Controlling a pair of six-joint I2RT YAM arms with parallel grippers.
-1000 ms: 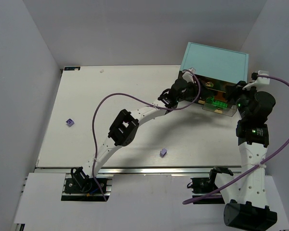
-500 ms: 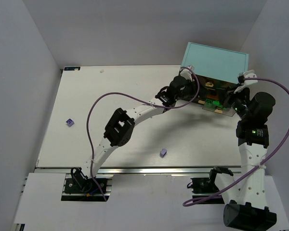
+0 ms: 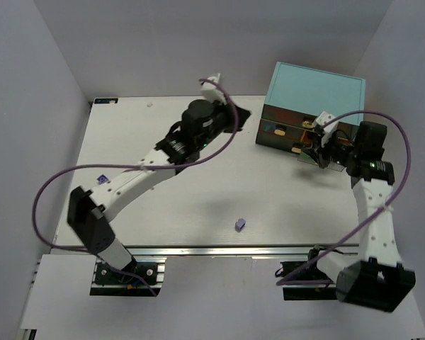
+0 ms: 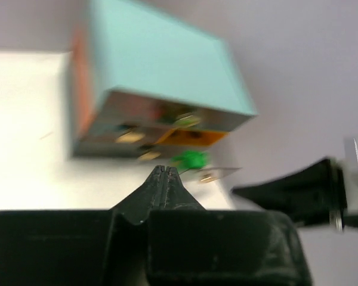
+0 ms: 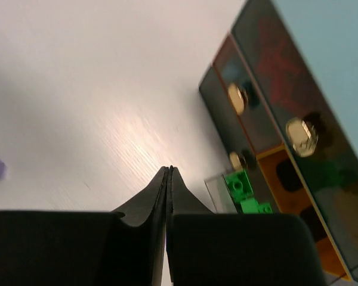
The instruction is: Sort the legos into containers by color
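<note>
On the near middle of the table (image 3: pixel 163 212) lies the middle lavender brick (image 3: pixel 239 224), alone and well apart from both grippers. The left lavender brick (image 3: pixel 102 179) lies at the left side, just beside a purple cable (image 3: pixel 64 180). The teal cabinet (image 3: pixel 319 88) stands at the far right, with one clear drawer (image 5: pixel 218 189) pulled out and green bricks (image 5: pixel 238 183) inside it.

The right gripper (image 3: pixel 314 145) is just beside this drawer, its fingers pressed together with nothing between them. The left gripper (image 3: pixel 239 119) hangs to the left of the cabinet, also clenched and empty.

From both grippers the middle brick lies toward the near edge, and neither seems clearly nearer to it. The left brick is on the left gripper's side. The bricks are too small to tell their long axis.
</note>
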